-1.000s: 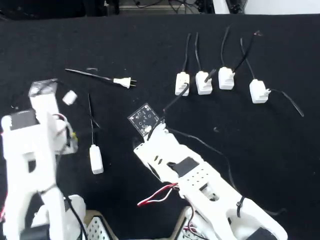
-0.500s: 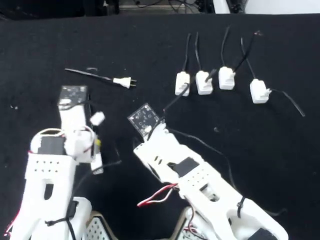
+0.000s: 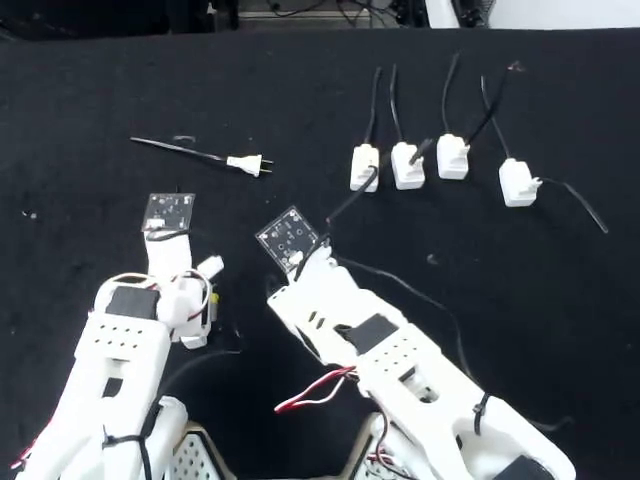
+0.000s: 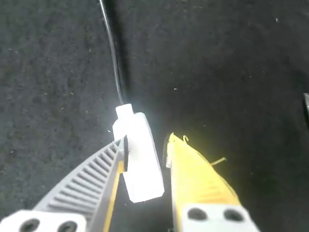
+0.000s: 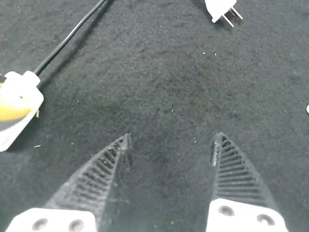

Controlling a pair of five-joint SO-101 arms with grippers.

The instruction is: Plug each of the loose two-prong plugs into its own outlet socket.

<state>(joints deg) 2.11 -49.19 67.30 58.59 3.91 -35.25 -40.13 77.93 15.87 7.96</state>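
Two white plastic arms, left arm point(image 3: 118, 352) with rows of small holes and a black motor block, right arm point(image 3: 400, 365) trailing red and white wires point(image 3: 312, 392), a square black circuit board point(image 3: 168, 210) at each wrist, left gripper point(image 4: 145, 140) with one grey ribbed finger point(image 4: 91, 179) and one yellow finger point(image 4: 198, 179), right gripper point(image 5: 173, 138) with two dark ribbed fingers point(image 5: 96, 179) on white screwed bases.

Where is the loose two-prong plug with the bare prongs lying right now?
In the high view, the two-prong plug lies on the black table, left of the nearest white outlet socket, prongs pointing toward it.
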